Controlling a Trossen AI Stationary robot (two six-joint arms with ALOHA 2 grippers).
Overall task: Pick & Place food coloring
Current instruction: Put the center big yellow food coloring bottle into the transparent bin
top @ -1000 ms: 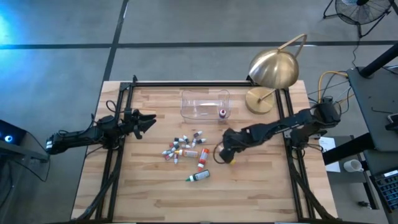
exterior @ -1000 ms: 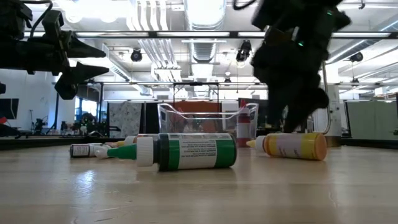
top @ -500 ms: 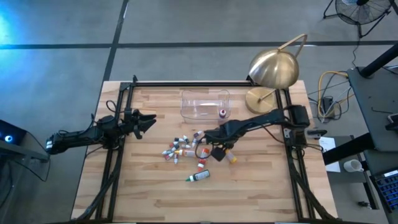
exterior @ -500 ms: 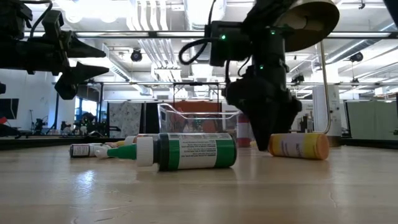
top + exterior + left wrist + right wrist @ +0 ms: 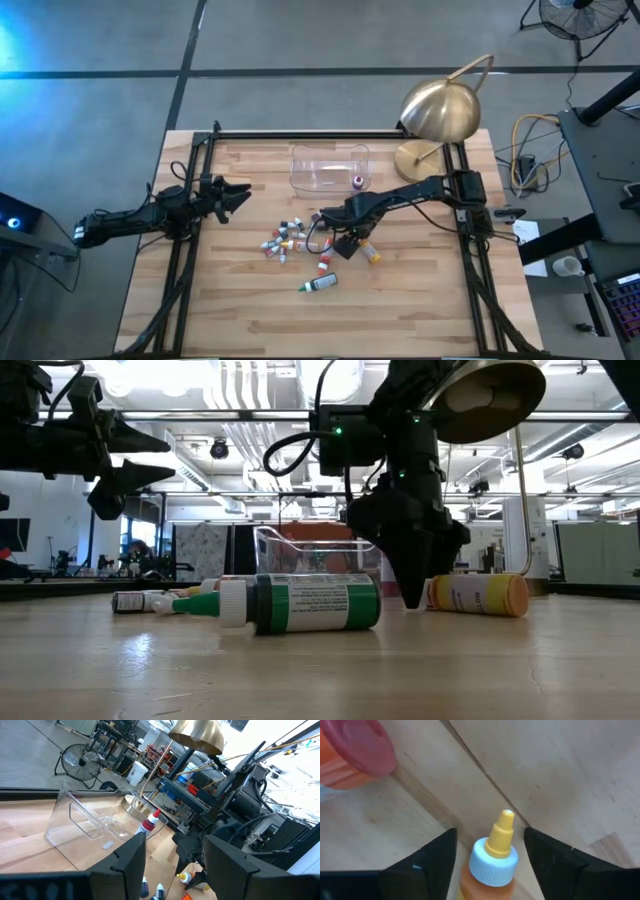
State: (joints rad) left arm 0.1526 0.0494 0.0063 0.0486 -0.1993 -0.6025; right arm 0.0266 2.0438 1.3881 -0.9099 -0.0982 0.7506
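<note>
Several small food coloring bottles [image 5: 289,238] lie in a cluster mid-table. Nearer the front lie an orange bottle [image 5: 324,265], a yellow one [image 5: 371,253] and a green one [image 5: 320,284]. My right gripper [image 5: 334,240] points straight down over the yellow bottle's cap end [image 5: 493,856]. It is open, with one finger on each side of the cap and a narrow gap on both sides. My left gripper [image 5: 238,194] hovers open and level at the table's left, holding nothing.
A clear plastic tub [image 5: 330,167] stands at the far middle with one red bottle [image 5: 357,181] in it. A brass lamp [image 5: 438,120] stands at the far right corner. The orange bottle with a red cap [image 5: 353,755] lies close to my right fingers.
My right gripper has moved toward the table's left edge and down. It has tipped until it points straight down, and now stands low over the yellow bottle beside the orange one. The bottles lie as they did.
</note>
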